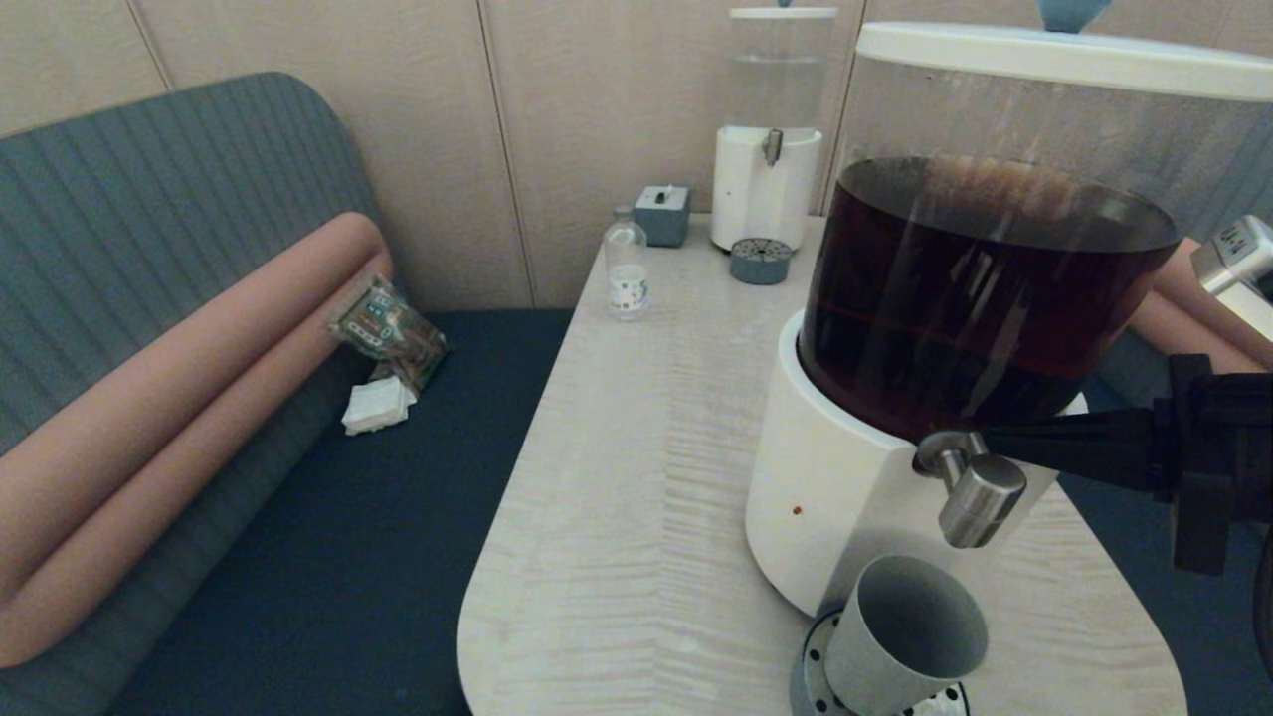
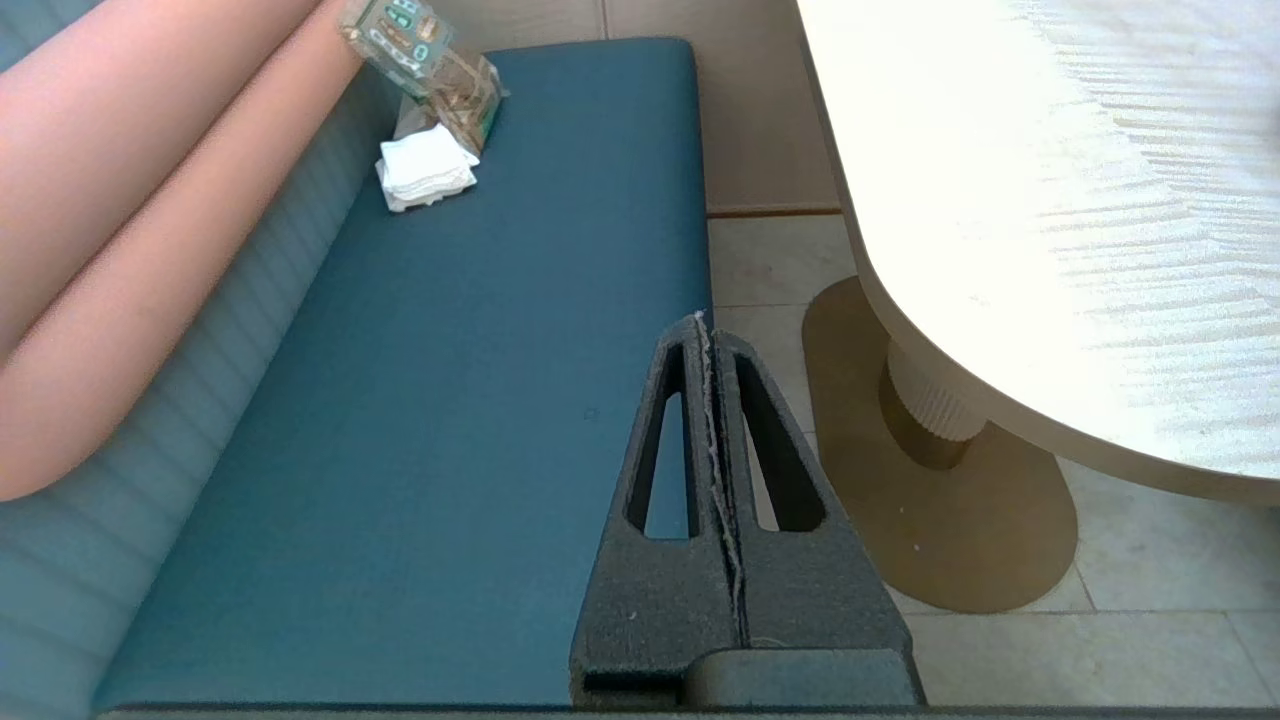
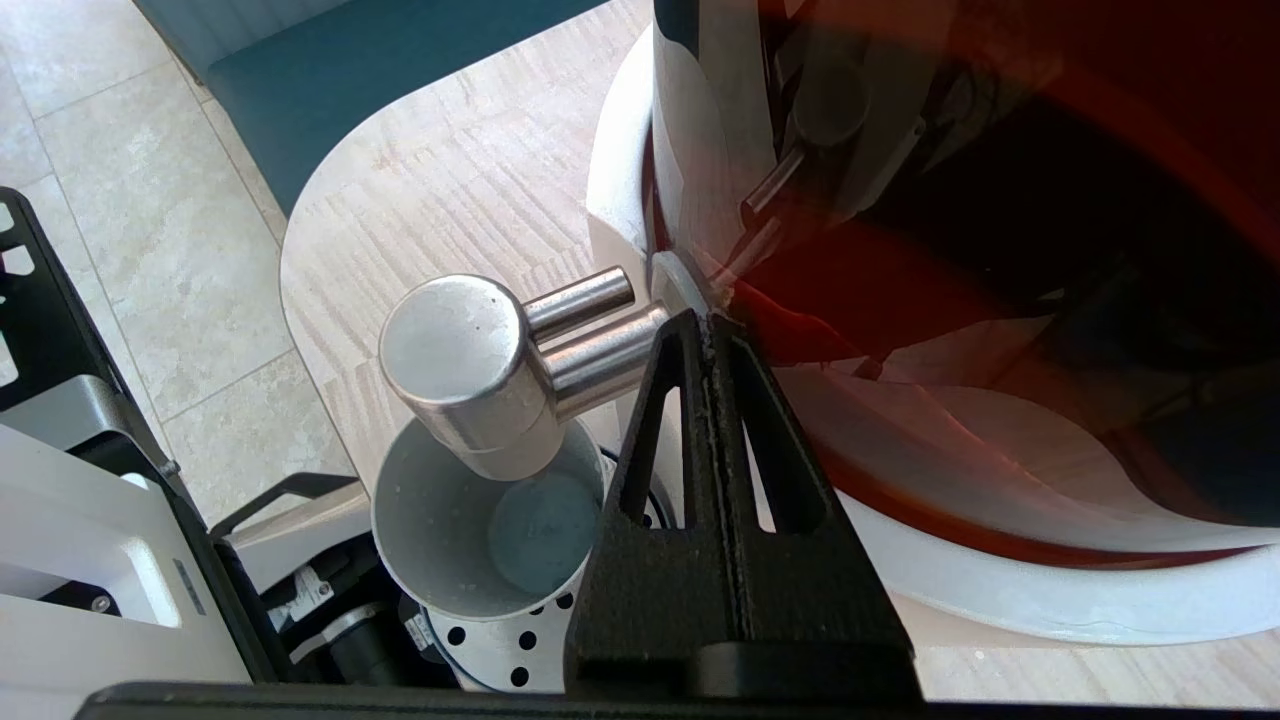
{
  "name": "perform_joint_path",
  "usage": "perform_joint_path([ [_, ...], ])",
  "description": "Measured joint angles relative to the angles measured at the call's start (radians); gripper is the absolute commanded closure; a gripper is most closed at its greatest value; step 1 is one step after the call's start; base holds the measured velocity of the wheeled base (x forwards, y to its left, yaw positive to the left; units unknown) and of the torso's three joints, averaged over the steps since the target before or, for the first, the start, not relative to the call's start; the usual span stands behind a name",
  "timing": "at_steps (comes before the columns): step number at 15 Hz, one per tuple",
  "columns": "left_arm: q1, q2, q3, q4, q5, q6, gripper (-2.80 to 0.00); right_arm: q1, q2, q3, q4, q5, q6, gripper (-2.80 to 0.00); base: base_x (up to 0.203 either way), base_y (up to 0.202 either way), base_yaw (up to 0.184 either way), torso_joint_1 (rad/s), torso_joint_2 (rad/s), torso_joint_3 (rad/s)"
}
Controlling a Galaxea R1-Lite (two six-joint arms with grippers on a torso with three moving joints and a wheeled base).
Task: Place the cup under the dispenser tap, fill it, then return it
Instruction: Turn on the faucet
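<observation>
**Cup set under the tap, right arm at the spigot**

The small matte grey tapered cup (image 1: 907,636) stands empty on a perforated steel drip tray (image 1: 818,664) directly below the short brushed-steel dispenser tap (image 1: 973,489), placed to catch the dark brown liquid. The right gripper (image 3: 708,325), jaws pressed together and holding nothing, reaches beside the tap's stem, probably to push it. The left gripper (image 2: 705,330), jaws together, hangs parked well left of the pale wood-grain desk (image 1: 636,477).

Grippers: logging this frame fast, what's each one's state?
Left gripper: shut, empty, over the bench.
Right gripper: shut, empty, tips at the dispenser tap.
</observation>
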Motion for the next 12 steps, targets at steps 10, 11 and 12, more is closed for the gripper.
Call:
perform_joint_path([
  [10,0.0,0.0,0.0,0.0,0.0,0.0,0.0,0.021,0.003,-0.002,-0.047,0.003,0.003,0.0,0.0,0.0,0.0,0.0,0.0,0.0],
  [11,0.0,0.0,0.0,0.0,0.0,0.0,0.0,0.021,0.003,0.002,-0.056,0.003,0.006,0.0,0.0,0.0,0.0,0.0,0.0,0.0],
  [12,0.0,0.0,0.0,0.0,0.0,0.0,0.0,0.021,0.003,0.004,-0.058,0.004,0.006,0.0,0.0,0.0,0.0,0.0,0.0,0.0],
])
